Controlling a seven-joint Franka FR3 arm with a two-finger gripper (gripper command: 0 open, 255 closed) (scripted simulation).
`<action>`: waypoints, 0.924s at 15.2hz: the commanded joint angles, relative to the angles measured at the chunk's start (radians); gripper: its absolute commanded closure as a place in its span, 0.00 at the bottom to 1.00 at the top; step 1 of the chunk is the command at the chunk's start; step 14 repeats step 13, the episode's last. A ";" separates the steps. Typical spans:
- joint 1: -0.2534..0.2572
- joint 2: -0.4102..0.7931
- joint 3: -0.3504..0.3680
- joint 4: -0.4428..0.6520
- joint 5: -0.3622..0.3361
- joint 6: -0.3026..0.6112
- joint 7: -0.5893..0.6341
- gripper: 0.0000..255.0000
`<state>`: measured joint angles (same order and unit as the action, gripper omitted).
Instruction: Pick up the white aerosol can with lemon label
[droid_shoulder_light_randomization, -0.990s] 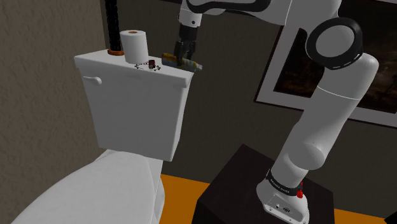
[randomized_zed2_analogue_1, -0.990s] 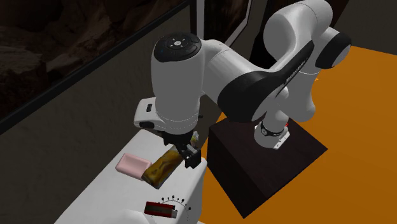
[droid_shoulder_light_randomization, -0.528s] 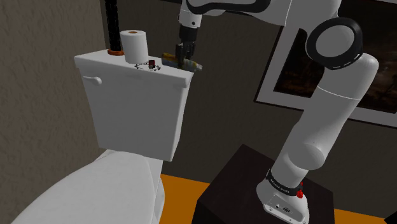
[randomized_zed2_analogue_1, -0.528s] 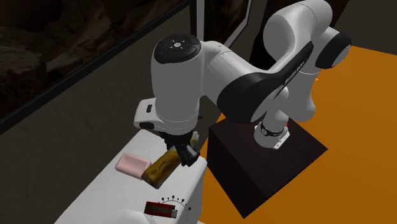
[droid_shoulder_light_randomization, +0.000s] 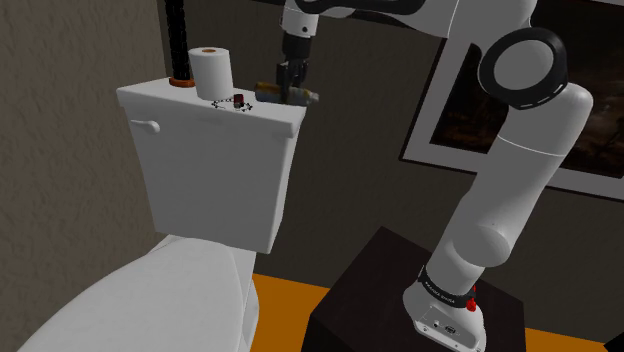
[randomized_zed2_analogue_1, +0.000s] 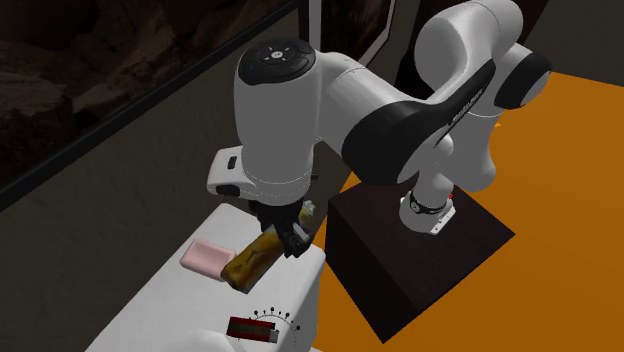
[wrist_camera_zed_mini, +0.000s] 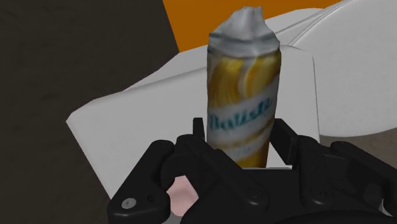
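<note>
Bathroom setting: dark grey wall (droid_shoulder_light_randomization: 350, 200) behind, bright orange floor (randomized_zed2_analogue_1: 560, 150) below.
Toilet: large white toilet (droid_shoulder_light_randomization: 150, 290) at the shoulder view's lower left, with its boxy white tank (droid_shoulder_light_randomization: 210, 180) rising against the wall.
Arm: white Franka arm with dark joints (droid_shoulder_light_randomization: 520, 180) arches from the stand up and over the tank.
Stand: dark brown box (droid_shoulder_light_randomization: 380, 290) on the orange floor, just beside the toilet.
Wall picture: dark framed picture with a white mat (droid_shoulder_light_randomization: 600, 120) hangs behind the arm.
Tank lid: flat white lid (droid_shoulder_light_randomization: 160, 100) carries all the small items.
Toilet roll: white paper roll (droid_shoulder_light_randomization: 212, 70) stands upright on the lid, near a black ribbed rod (droid_shoulder_light_randomization: 178, 40).
Aerosol can: white-capped can with a yellow-and-white lemon label (wrist_camera_zed_mini: 245, 95) lies on its side on the lid, near the edge closest to the stand; it reads golden-brown in the second exterior view (randomized_zed2_analogue_1: 255, 258).
Gripper: all-black two-finger gripper (wrist_camera_zed_mini: 242, 137) points straight down at the lid (droid_shoulder_light_randomization: 290, 88), its fingers (wrist_camera_zed_mini: 200, 127) pinching the can's body from both sides, around its middle, slightly toward the cap.
Soap: pink rectangular bar (randomized_zed2_analogue_1: 205, 258) rests just beside the can.
Small item: dark red rectangular object (randomized_zed2_analogue_1: 250, 327) lies on the lid, apart from the can.
</note>
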<state>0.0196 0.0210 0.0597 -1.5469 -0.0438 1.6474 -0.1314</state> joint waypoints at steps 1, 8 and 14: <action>0.000 0.006 0.000 0.035 0.000 -0.028 -0.001 1.00; 0.002 0.047 0.001 0.185 -0.003 -0.137 -0.003 1.00; 0.003 0.072 0.002 0.262 -0.005 -0.190 -0.004 1.00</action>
